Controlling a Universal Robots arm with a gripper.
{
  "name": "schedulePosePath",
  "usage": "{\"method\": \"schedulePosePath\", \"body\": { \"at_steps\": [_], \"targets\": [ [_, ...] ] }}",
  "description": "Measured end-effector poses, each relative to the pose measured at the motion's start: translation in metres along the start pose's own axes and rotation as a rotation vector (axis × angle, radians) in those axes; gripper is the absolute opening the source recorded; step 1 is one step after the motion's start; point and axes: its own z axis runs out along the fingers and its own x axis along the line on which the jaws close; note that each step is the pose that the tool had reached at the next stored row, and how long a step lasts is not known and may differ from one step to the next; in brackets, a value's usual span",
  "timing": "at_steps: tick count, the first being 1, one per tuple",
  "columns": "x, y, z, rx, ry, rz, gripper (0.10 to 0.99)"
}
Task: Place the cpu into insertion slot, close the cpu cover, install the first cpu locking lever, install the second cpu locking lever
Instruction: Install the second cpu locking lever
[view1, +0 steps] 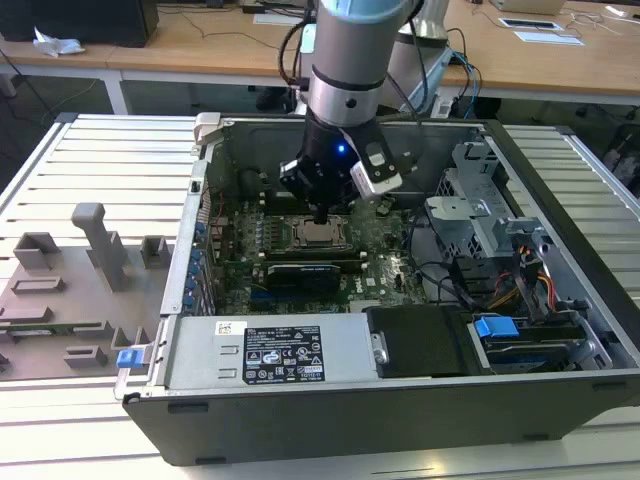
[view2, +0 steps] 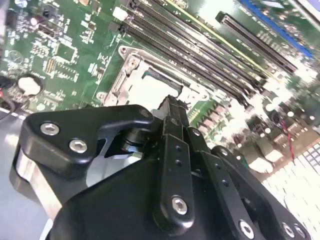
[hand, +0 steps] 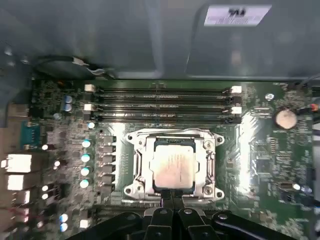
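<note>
CPU (hand: 172, 168) seated in the slot (hand: 136, 172), cover (hand: 210, 150) down around it, framing the chip. Gripper (hand: 171, 197) over the socket, fingers pressed together, holding nothing. Levers: cannot tell whether either is latched; judged that stage is what's left.

The exterior view is evenly lit by soft overhead room light, sharp throughout, with the inside of the open computer case (view1: 400, 200) darker in shadow beneath the arm and a small blue light glowing on the arm's wrist. In the second wrist view the gripper (view2: 170, 107) is a dark, fairly sharp mass up close, while the green motherboard (view2: 75, 50) behind it is softly blurred and blown out to white glare toward one side. In the first wrist view the cpu (hand: 173, 167) reflects a bright, washed-out sheen, glare streaks flank the socket, and the case wall is dim and hazy.
</note>
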Motion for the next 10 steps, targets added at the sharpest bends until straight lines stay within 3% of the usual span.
{"method": "schedulePosePath", "body": {
  "at_steps": [2,10],
  "targets": [
    [0.0009,0.0025,-0.0193,0.004,0.0001,0.000,0.106],
    [0.0010,0.0027,-0.0211,0.004,0.0002,0.000,0.106]
  ]
}}
